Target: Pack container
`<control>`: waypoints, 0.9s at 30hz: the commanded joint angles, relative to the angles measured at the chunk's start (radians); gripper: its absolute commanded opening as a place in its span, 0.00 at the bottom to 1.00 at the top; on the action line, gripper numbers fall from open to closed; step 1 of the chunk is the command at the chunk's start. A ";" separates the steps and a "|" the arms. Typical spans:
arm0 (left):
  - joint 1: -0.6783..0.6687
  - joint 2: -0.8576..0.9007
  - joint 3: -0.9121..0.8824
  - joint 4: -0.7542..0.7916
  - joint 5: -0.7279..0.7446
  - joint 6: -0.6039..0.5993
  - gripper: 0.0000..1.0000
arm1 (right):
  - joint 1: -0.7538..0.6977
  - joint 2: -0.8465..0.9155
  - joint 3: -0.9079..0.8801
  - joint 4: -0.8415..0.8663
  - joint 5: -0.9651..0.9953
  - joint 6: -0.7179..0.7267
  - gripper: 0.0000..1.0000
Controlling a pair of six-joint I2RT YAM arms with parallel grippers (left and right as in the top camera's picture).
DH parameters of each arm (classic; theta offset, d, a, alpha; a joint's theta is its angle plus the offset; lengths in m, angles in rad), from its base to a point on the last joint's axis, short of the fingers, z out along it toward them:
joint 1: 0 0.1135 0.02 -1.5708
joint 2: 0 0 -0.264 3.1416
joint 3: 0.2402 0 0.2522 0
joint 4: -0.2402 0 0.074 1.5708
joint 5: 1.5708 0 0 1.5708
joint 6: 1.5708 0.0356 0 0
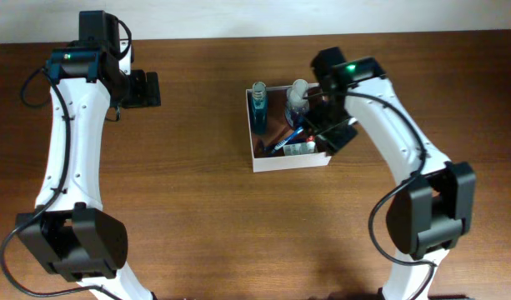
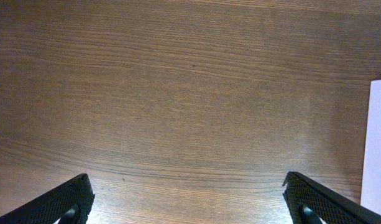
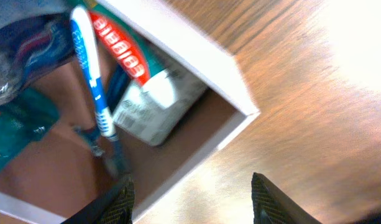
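**Thin corner wall is the weak spot**

The right fingers [image 3: 283, 202] stand wide apart and hold nothing. The corner of the container [image 3: 202, 50] lies just ahead of them, and its side wall seems to run down between them. If they go lower here, I think they can strike this thin wall and push or tip the box (the toothbrush [image 3: 94, 81] and toothpaste tube [image 3: 125, 50] lie close inside). The left fingers [image 2: 59, 202], also wide and empty above bare tabletop [image 2: 190, 93], are well apart from it, so nothing steadies the box
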 commanded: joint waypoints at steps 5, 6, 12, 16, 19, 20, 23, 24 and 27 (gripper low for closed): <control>-0.001 -0.002 -0.005 -0.001 0.008 -0.006 0.99 | -0.072 -0.150 0.033 -0.056 0.044 -0.197 0.56; 0.000 -0.002 -0.005 -0.001 0.008 -0.006 0.99 | -0.085 -0.171 0.034 -0.070 0.063 -0.217 0.56; 0.000 -0.002 -0.005 -0.001 0.008 -0.006 0.99 | -0.175 -0.319 0.036 -0.177 0.179 -0.462 0.59; 0.000 -0.002 -0.005 -0.001 0.008 -0.006 0.99 | -0.219 -0.396 0.036 -0.257 0.178 -0.565 0.69; 0.000 -0.002 -0.005 -0.001 0.008 -0.006 0.99 | -0.228 -0.436 0.036 -0.350 0.222 -0.610 0.75; 0.000 -0.002 -0.005 -0.001 0.008 -0.006 0.99 | -0.227 -0.447 0.031 -0.353 0.232 -0.634 0.76; 0.000 -0.002 -0.005 -0.001 0.008 -0.006 0.99 | -0.222 -0.492 -0.001 -0.352 0.219 -0.660 0.76; 0.000 -0.002 -0.005 -0.001 0.008 -0.006 0.99 | -0.218 -0.508 -0.013 -0.353 0.219 -0.660 0.76; 0.000 -0.002 -0.005 -0.001 0.008 -0.006 0.99 | -0.191 -0.564 -0.055 -0.352 0.214 -0.659 0.75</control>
